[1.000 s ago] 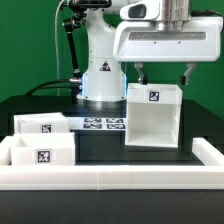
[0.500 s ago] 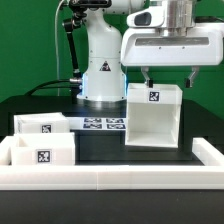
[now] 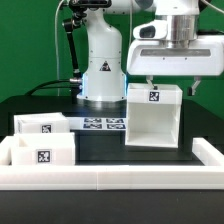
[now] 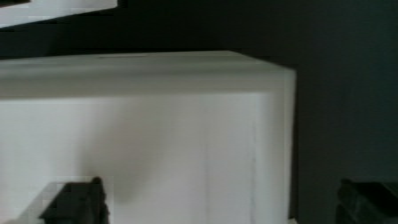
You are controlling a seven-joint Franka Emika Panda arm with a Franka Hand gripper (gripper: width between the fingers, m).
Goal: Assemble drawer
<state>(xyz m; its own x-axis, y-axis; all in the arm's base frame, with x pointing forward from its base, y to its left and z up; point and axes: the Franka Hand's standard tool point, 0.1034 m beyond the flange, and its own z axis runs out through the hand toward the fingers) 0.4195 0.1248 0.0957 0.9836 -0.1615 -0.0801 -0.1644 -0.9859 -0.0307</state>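
The drawer's large white cube-like shell [image 3: 152,118] stands upright on the black table, a square tag on its upper front. It fills most of the wrist view [image 4: 143,130]. My gripper [image 3: 171,83] hovers just above the shell's top and is open and empty. In the wrist view the gripper [image 4: 222,205] has one dark fingertip [image 4: 75,203] over the shell and the other off its edge over the black table. The two smaller tray boxes [image 3: 45,128] [image 3: 42,155] sit at the exterior view's left, each with a tag.
The marker board [image 3: 100,124] lies flat between the trays and the shell. A low white rail [image 3: 110,178] edges the table's front and sides. The arm's white base [image 3: 100,70] stands behind the marker board.
My gripper has moved toward the exterior view's right and come down a little over the shell. The shell and trays have not moved.
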